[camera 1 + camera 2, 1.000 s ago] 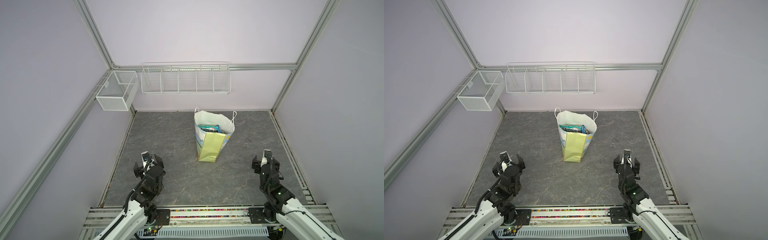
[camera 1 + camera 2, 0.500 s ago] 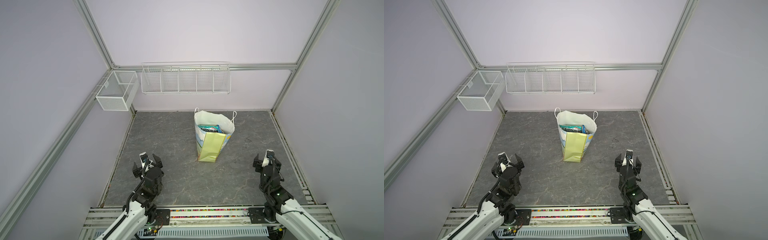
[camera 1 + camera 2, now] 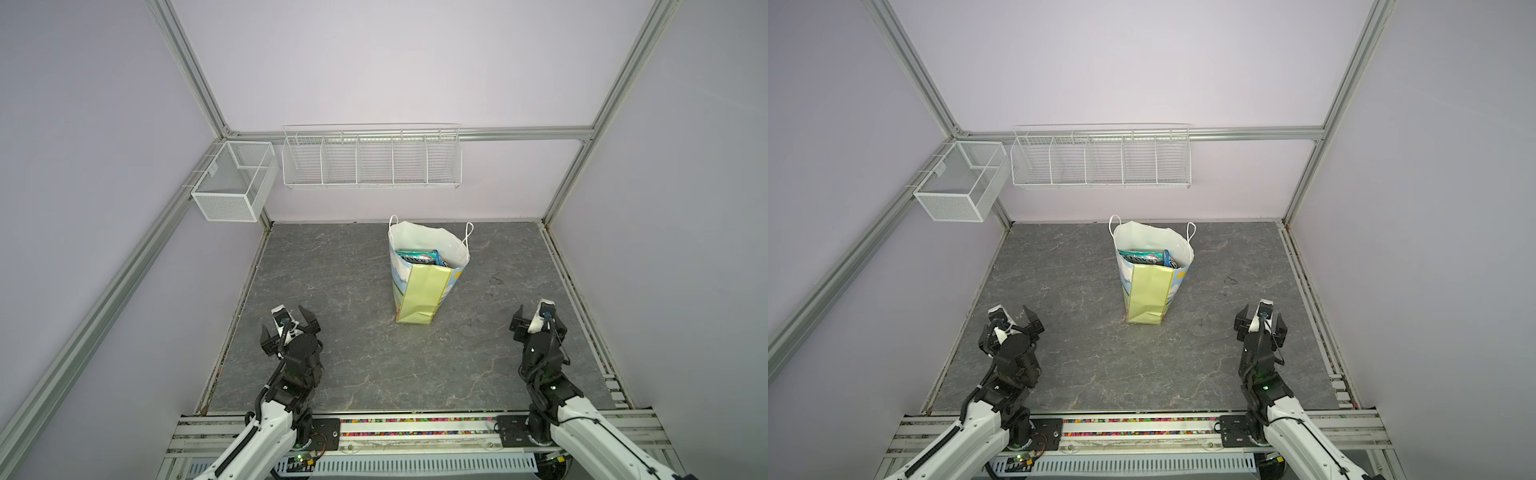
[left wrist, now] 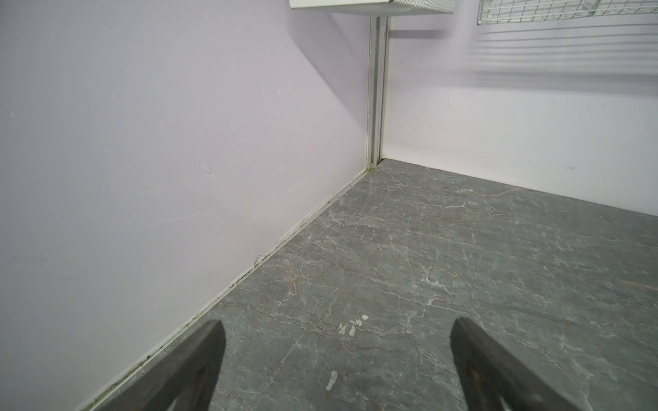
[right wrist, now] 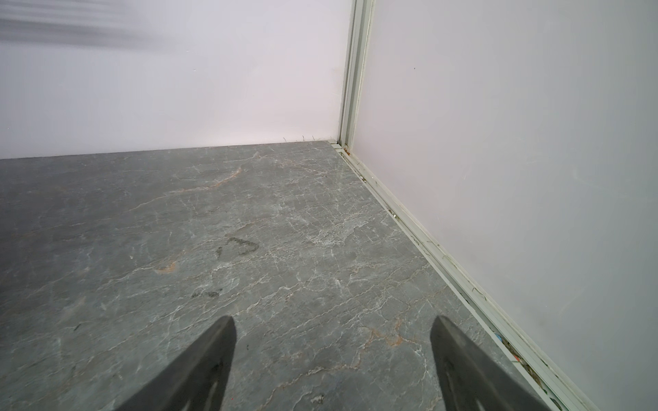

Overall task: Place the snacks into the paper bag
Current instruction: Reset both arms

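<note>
Snacks (image 3: 417,257) sit inside the bag (image 3: 422,291); neither gripper holds any. The left gripper (image 3: 287,328) and right gripper (image 3: 538,326) hover wide open and empty over the near surface (image 3: 353,365), well apart from the upright bag mid-surface. The teal packet (image 3: 1140,257) on top shows lettering like "FOX'S", partly cut off by the bag's edge. The packets beneath it are hidden.

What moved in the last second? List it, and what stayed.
The left gripper and right gripper drew back slightly, away from the paper bag, both open and empty throughout. Nothing grasped or released. The bag and the snacks inside it stayed put.
</note>
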